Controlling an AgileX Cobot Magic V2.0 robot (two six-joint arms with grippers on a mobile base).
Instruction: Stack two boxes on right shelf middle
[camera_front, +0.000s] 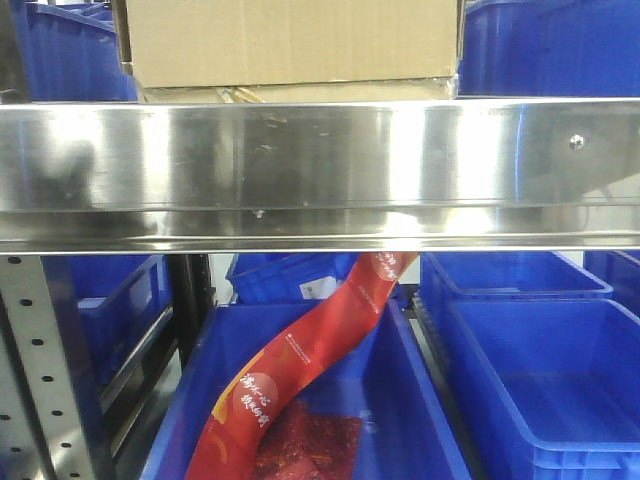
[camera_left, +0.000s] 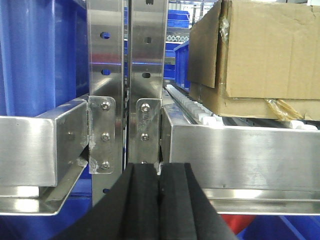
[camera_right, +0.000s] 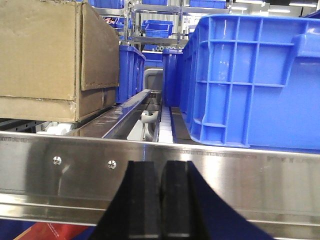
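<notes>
On the steel shelf (camera_front: 320, 160) a plain brown box (camera_front: 290, 40) stands open, its flaps folded down outside. In the left wrist view the flaps hang over the sides of the box (camera_left: 240, 106), which carries a yellowish scrap of tape, and the box rests on the shelf's white rollers. My left gripper (camera_left: 160, 167) is shut and empty, in front of the shelf rail (camera_left: 240, 150) and left of the box. In the right wrist view my right gripper (camera_right: 161, 165) is shut and empty before the rail (camera_right: 75, 155), right of the box (camera_right: 45, 45).
A big blue bin (camera_right: 250, 75) stands on the shelf right of the box. Grey perforated posts (camera_left: 125, 75) rise at the shelf's left end, with another blue bin (camera_left: 35, 55) beyond. Under the shelf are blue bins (camera_front: 540, 380) and a red banner (camera_front: 300, 360).
</notes>
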